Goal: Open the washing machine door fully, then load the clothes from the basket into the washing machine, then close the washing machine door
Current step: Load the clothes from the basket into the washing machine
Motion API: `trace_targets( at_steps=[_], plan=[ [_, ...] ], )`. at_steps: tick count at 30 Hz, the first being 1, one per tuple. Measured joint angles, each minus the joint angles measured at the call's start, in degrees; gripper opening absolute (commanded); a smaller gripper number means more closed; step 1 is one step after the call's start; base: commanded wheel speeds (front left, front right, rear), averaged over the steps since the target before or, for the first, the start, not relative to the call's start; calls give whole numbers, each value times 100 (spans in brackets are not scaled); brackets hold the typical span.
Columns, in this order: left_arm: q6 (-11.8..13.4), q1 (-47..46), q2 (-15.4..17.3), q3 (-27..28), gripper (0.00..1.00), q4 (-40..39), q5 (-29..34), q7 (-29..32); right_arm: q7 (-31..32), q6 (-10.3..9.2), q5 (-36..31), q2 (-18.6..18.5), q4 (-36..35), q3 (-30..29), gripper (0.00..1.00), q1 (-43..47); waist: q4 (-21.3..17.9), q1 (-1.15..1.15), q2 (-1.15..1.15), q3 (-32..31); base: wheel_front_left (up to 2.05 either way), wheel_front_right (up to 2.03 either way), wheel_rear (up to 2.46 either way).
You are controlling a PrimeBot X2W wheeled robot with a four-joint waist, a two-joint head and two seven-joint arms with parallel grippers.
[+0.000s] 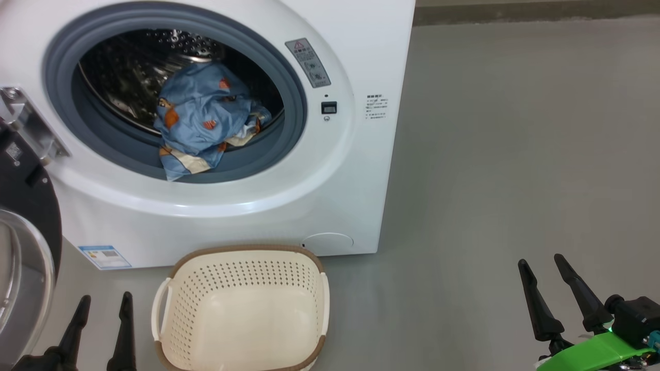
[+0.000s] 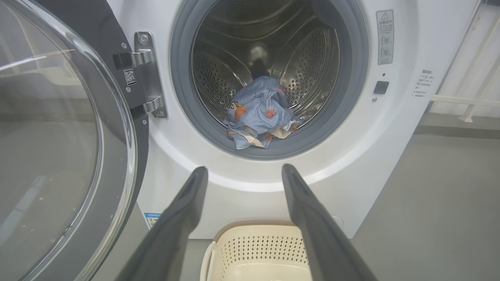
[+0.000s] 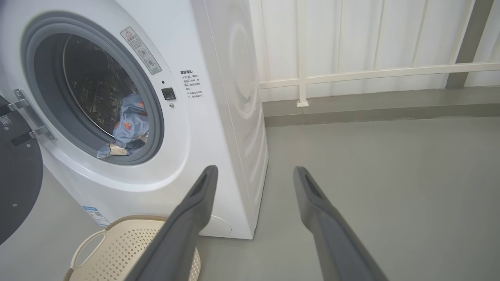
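In front of the washing machine (image 1: 335,196), on the grey floor (image 1: 490,154), stands the basket (image 1: 242,251). It is upright, just below the round opening of the machine, and its bare cream bottom is in view. The clothes (image 1: 201,118) lie inside the washing machine in one crumpled heap at the front of the steel drum (image 1: 129,67). The lower edge of the heap rests on the grey rubber seal (image 1: 294,103) at the bottom of the opening.

The washing machine door (image 1: 26,206) is swung open at the left side of the machine and hangs on its metal hinge (image 1: 26,123). In the left wrist view its inner face with the glass bowl is turned toward the camera.

The left hand (image 1: 105,299) is low before the left front corner of the machine, between the open door and the basket. Its two fingers are spread apart and grasp nothing; they point at the white front below the opening. The right hand (image 1: 541,260) is well apart from the machine on its right side, above the floor. It is released too, with the fingers apart and nothing between them.
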Motion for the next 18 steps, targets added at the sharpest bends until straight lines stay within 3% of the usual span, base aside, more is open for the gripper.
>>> trace_targets(
  at_steps=[9, 18],
  plan=[
    [0, -282, -9, -78, 100, 188, -12, 0, 0, 0, -1, 15, -66, 2, 100, -93, -56, 0, 0, 343, 0, 0, 0],
    [0, -1829, 408, -708, 100, 1118, -119, 138, 0, 0, -1, 90, -96, 92, 100, -660, -94, 1, 0, 986, 0, 0, 0]
  ],
)
